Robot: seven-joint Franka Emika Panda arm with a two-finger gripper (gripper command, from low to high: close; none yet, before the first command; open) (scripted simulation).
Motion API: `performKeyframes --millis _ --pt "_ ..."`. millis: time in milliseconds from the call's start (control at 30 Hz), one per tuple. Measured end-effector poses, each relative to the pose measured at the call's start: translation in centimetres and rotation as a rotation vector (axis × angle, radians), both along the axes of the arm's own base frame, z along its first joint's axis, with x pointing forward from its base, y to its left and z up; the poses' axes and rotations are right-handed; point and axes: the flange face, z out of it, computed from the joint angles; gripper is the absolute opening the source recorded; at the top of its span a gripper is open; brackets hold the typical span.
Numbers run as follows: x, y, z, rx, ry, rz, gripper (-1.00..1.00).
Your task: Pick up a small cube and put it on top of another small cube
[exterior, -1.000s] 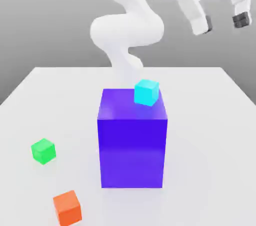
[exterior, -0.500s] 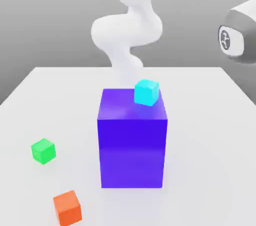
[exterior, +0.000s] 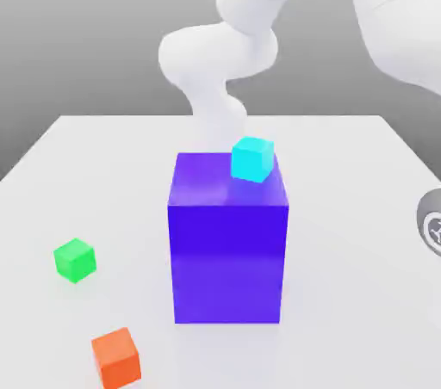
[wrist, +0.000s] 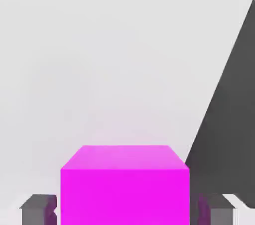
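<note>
In the hand view the magenta small cube (wrist: pixel 124 181) rests on the white table, right between my fingers. My gripper (wrist: pixel 127 210) is open, one dark fingertip (wrist: pixel 37 209) on each side of the cube with a narrow gap to it. The green small cube (exterior: pixel 74 259) sits on the table at the exterior view's left, far from the arm's wrist joint (exterior: pixel 433 231) at the right edge.
A big blue-purple block (exterior: pixel 227 245) stands mid-table with a cyan cube (exterior: pixel 252 159) on its far right top corner. An orange cube (exterior: pixel 116 357) lies near the front left. The table's edge (wrist: pixel 219 99) runs close beside the magenta cube.
The arm has swung over and down toward the exterior view's right. The hand has left the top of that view, and a wrist joint now sits low at the right edge. The cubes stayed put.
</note>
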Motion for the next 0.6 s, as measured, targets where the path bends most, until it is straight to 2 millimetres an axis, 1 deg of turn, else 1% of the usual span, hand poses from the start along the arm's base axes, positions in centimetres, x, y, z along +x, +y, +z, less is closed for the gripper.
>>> performKeyframes --millis 33,67,100,133,200,233,300,400,500,600 --pt "0.0 0.0 0.0 0.0 0.001 0.0 -1.0" --pt "0.0 0.0 -0.7 -0.001 0.001 0.001 -1.0" --pt "0.0 0.0 -0.1 -0.001 0.0 0.002 -1.0" --pt "0.0 0.1 1.1 -0.001 0.0 0.003 -1.0" --pt "0.0 0.0 4.2 -0.001 0.0 0.002 -1.0" --pt "0.6 -1.7 5.6 -0.009 -0.006 -0.008 -1.0" --pt "2.1 -6.7 7.5 -0.032 -0.02 -0.039 -1.0" --pt "3.3 -14.2 9.5 -0.064 -0.033 -0.085 -1.0" --pt "3.2 -21.7 11.1 -0.091 -0.037 -0.13 -1.0" --pt "2.0 -29.3 12.4 -0.112 -0.033 -0.176 -1.0"
